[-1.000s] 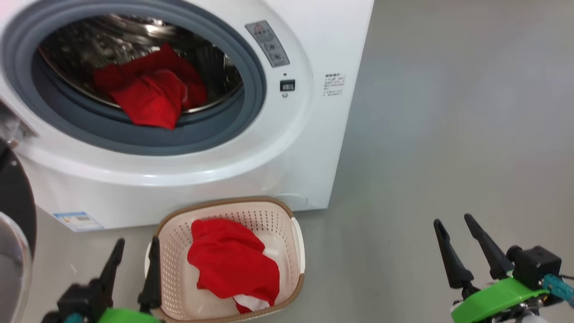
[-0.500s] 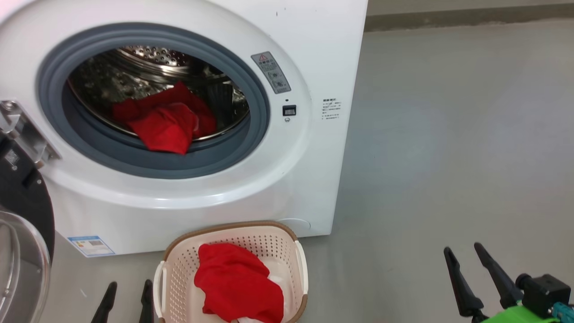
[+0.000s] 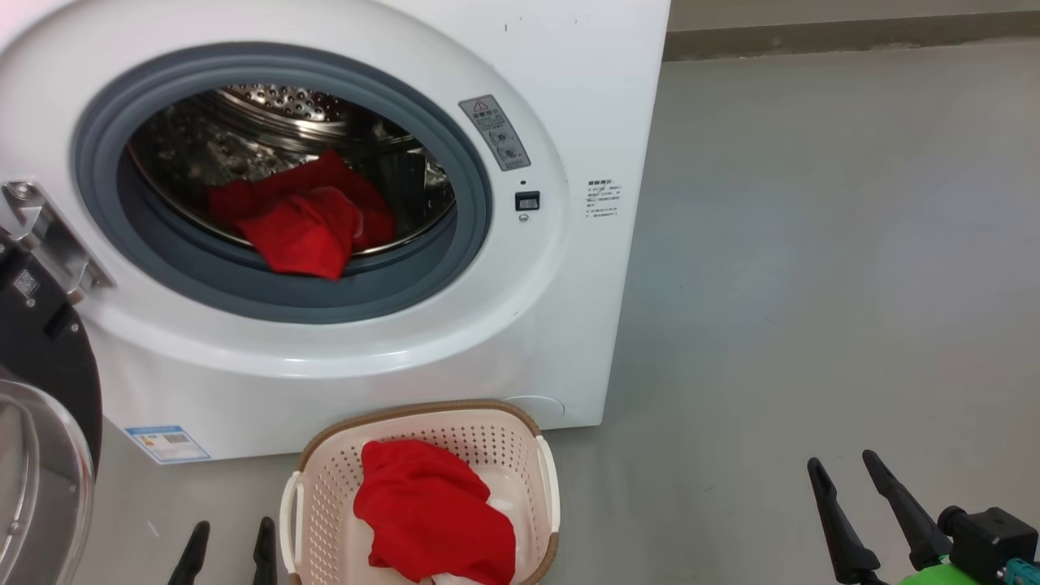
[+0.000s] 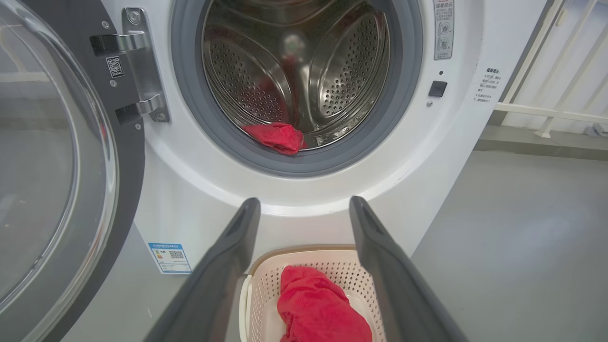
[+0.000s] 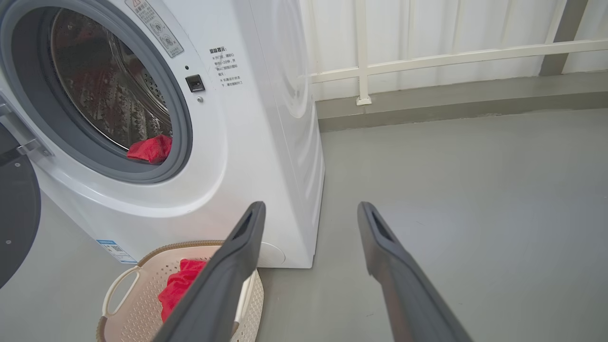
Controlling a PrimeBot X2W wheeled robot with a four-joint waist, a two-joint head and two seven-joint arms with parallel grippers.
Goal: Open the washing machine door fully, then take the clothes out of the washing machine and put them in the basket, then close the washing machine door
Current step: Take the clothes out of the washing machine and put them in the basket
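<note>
ok so left claw and right claw are both gaping wide with nothing in them, one red garment is in the basket on the floor, a second garment is slumped at the drum front edge, so I'd go in low and pinch a fat fold.

Head camera: high, looking down at white front-loading washing machine. Wrist cameras: low, facing it (all share cream perforated plastic basket).

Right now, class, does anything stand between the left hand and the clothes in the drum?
Nothing visible does. The washing machine door is swung aside, and the clothes lie at the drum's front lip, ahead of the open left hand.
</note>
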